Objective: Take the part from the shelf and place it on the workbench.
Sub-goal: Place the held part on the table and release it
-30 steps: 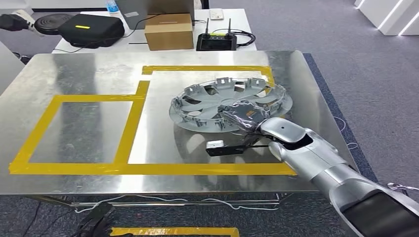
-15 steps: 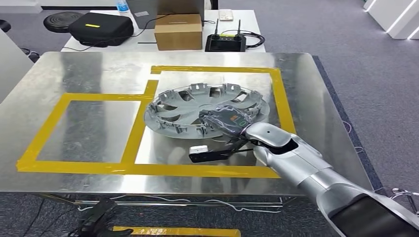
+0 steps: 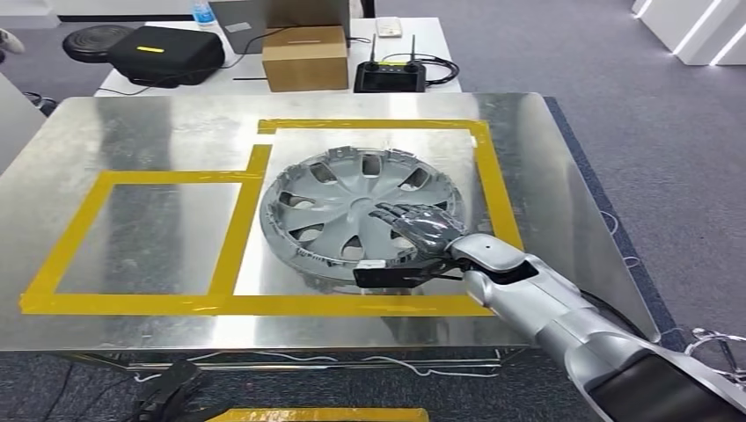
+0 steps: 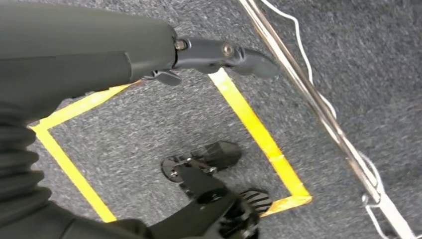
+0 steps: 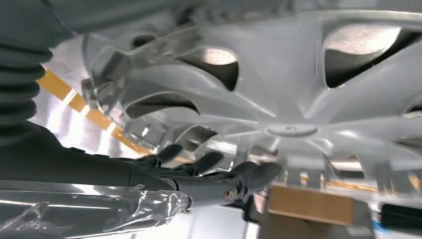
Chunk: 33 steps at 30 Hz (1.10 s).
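Grey carpet and a steel workbench (image 3: 158, 132) marked with yellow tape (image 3: 237, 303) are shown in the head view. The part, a grey plastic hubcap (image 3: 339, 207), is seen lying flat inside the taped box nearer the workbench's right edge. The right hand (image 3: 413, 230) is spread over the hubcap's near right rim, fingers apart; whether it grips or merely rests cannot be told. The hubcap is judged light, fairly stiff, smooth-faced, with brittle clips at the rim; a hold through a spoke opening or at the rim edge is judged safest.

Left wrist view: the left hand (image 4: 219, 52) is seen hanging over carpet, nothing held, fingers extended.

Right wrist view: curved spokes, oval openings and a hub disc are shown close up. Dark fingers (image 5: 199, 164) are seen over the hubcap's upper face.
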Motion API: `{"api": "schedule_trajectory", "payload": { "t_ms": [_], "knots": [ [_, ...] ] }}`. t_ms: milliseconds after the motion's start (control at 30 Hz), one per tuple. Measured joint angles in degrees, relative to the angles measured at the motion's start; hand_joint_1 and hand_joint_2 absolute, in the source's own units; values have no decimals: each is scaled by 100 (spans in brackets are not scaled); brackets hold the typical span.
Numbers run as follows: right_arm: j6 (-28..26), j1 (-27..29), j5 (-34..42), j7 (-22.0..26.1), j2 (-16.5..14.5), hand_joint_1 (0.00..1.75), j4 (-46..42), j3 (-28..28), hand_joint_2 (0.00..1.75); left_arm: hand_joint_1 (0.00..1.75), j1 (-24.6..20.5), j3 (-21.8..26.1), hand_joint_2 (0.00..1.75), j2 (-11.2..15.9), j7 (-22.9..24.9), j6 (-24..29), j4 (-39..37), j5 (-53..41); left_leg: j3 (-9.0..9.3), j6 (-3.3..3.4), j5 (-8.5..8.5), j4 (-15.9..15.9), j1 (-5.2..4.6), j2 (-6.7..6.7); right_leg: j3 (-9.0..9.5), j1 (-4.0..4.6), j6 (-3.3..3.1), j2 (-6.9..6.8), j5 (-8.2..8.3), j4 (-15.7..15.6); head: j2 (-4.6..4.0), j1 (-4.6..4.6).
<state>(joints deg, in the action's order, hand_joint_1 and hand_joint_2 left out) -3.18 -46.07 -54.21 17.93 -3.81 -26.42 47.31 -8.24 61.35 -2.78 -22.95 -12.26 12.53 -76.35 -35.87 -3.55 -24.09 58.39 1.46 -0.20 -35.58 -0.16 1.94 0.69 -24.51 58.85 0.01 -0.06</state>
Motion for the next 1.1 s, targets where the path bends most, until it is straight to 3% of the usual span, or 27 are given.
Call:
{"api": "schedule_trajectory", "payload": {
  "t_ms": [67, 200, 233, 300, 367, 400, 467, 533, 567, 633, 700, 767, 833, 867, 900, 933, 1000, 1033, 1100],
  "knots": [
    [-3, 0, 134, -51, 18, 0, 23, -74, 0, 0, -2, 0, 0, 0, 15, 4, -3, 23, -5, 98, -33, -7, -7, -18, -12, 17, 23, 2, 5, -1, 0, 3],
    [-13, 8, 201, -62, 30, 0, 27, -118, 0, 0, 6, 0, 0, 1, 17, 4, -3, 36, -6, 121, -37, -4, -17, -22, -3, 13, 31, -1, 9, -12, -1, 18],
    [-37, 10, 287, -88, 43, 0, 29, -177, 0, 0, 13, 1, 0, 0, 18, 4, -3, 51, -4, 153, -35, -5, -17, -23, -9, 4, 45, -5, -9, 4, -1, 21],
    [-44, -19, 685, -653, 84, 0, 47, -543, 0, 0, 32, 4, 0, 3, 41, 38, -3, 162, 5, 247, -36, -6, -26, -28, -385, -8, 87, -15, -386, 785, -1, 44],
    [203, -102, 1033, -1570, 110, 0, 98, -970, 0, 0, 54, 11, 0, 7, 68, 82, -3, 283, 15, 311, -41, -7, -44, -35, -850, -6, 96, -21, -734, 1697, -1, 67],
    [378, -153, 1082, -1858, 114, 0, 131, -1081, 0, 0, 68, 15, 0, 7, 73, 91, -4, 308, 19, 316, -43, -7, -55, -42, -879, 2, 70, -20, -668, 1713, -1, 70],
    [442, -247, 1257, -1951, 139, 0, 161, -1303, 0, 0, 98, 21, 0, 3, 53, 91, -5, 348, 31, 321, -48, -7, -75, -56, -614, 41, -20, -18, -280, 1093, -1, 78],
    [-124, -203, 1599, -1426, 196, 0, 10, -1594, 0, 0, 119, 24, 0, -4, -26, 66, -7, 384, 31, 307, -54, -3, -99, -66, -239, 94, -91, -24, 8, 325, -1, 77],
    [-620, -65, 1793, -1031, 241, 0, -220, -1791, 0, 0, 131, 25, 0, -7, -95, 48, -7, 399, 29, 294, -54, -4, -101, -74, -129, 114, -99, -32, 53, 114, -1, 73],
    [-1588, 448, 2102, -298, 348, 0, -970, -2227, 0, 0, 178, 26, 0, -11, -250, 18, -9, 419, 37, 249, -55, -17, -87, -97, -56, 138, -91, -59, 37, 3, -1, 71],
    [-2144, 1146, 2297, 208, 445, 0, -1975, -2661, 0, 0, 250, 26, 0, -16, -384, -9, -11, 429, 36, 202, -139, 20, -73, -94, -1, 131, -121, -85, 45, -63, -1, 74],
    [-2404, 1811, 2417, 608, 512, 0, -2981, -3086, 0, 0, 312, 27, 0, -22, -478, -34, -16, 443, -120, 178, -443, 426, -76, -71, 49, 109, -153, -104, 60, -129, -1, 68],
    [-2455, 2316, 2460, 798, 555, 0, -3722, -3415, 0, 0, 347, 28, 0, -20, -519, -40, -19, 455, -447, 161, -809, 1176, -79, -62, 59, 107, -173, -107, 55, -140, -1, 67],
    [-2434, 2504, 2463, 818, 567, 0, -3999, -3532, 0, 0, 355, 28, 0, -17, -526, -40, -19, 459, -574, 146, -886, 1450, -78, -62, 60, 102, -175, -104, 51, -138, -1, 68],
    [-2423, 2653, 2458, 843, 575, 0, -4215, -3632, 0, 0, 359, 28, 0, -14, -534, -41, -19, 460, -618, 125, -850, 1535, -74, -60, 62, 92, -172, -98, 46, -134, -1, 69],
    [-2440, 2770, 2460, 908, 581, 0, -4417, -3723, 0, 0, 359, 28, 0, -11, -544, -46, -19, 464, -552, 100, -709, 1397, -66, -58, 65, 74, -160, -89, 40, -124, -1, 67],
    [-2626, 3028, 2515, 1189, 587, 0, -4855, -3905, 0, 0, 351, 28, 0, -9, -567, -63, -20, 484, -183, 29, -320, 695, -33, -53, 70, 41, -98, -76, 8, -80, -1, 60],
    [-2776, 3251, 2557, 1380, 600, 0, -5143, -4010, 0, 0, 348, 29, 0, -10, -581, -68, -22, 503, -2, 22, -207, 349, -21, -61, 66, 38, -56, -81, -17, -38, -1, 46],
    [-3069, 3952, 2583, 1747, 630, 0, -5860, -4255, 0, 0, 388, 45, 0, -20, -609, -40, -25, 563, 171, 72, -177, 34, -17, -88, 66, 60, 8, -110, -50, 15, 0, 38]
  ]
}}
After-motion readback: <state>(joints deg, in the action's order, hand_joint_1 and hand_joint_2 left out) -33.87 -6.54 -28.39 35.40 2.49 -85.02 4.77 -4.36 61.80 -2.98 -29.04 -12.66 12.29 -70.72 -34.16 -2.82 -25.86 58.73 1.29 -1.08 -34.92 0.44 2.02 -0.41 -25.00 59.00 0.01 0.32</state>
